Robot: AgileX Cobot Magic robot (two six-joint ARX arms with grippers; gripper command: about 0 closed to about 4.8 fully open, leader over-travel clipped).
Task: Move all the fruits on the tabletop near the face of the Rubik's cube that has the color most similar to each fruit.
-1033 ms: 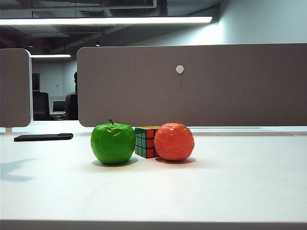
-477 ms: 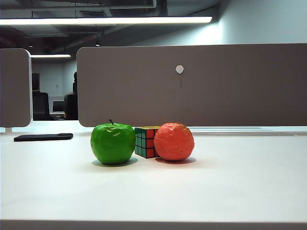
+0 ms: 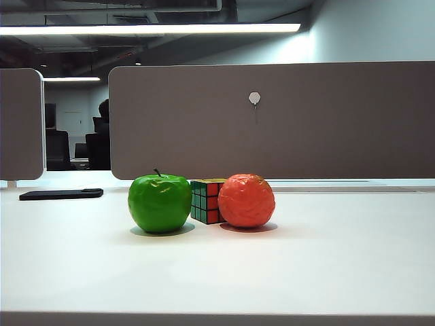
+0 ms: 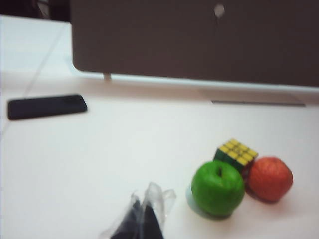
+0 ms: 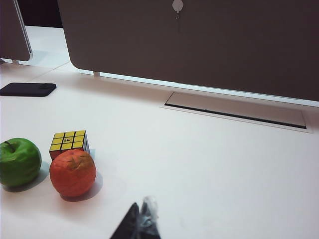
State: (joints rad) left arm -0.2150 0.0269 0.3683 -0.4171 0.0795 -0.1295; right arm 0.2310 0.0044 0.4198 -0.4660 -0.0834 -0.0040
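On the white tabletop point(image 3: 326, 258) a glossy green apple point(image 3: 160, 202) stands against the green face of the small Rubik's cube point(image 3: 208, 201). A wrinkled orange-red fruit point(image 3: 246, 200) stands against the cube's orange-red face on the other side. No arm shows in the exterior view. The left wrist view has the apple point(image 4: 218, 187), cube point(image 4: 236, 154) and orange-red fruit point(image 4: 269, 178) ahead of my left gripper point(image 4: 143, 211), which is shut and empty. My right gripper point(image 5: 142, 214) is shut and empty too, with the orange-red fruit point(image 5: 73, 173), cube point(image 5: 69, 142) and apple point(image 5: 19, 161) off to its side.
A black phone point(image 3: 61, 194) lies flat at the far left of the table. Grey partition panels point(image 3: 272, 119) stand along the back edge. A cable slot point(image 5: 234, 111) is set into the table by the partition.
The fruits and cube have not moved. A faint shadow on the table at the left, seen one second ago, is gone.
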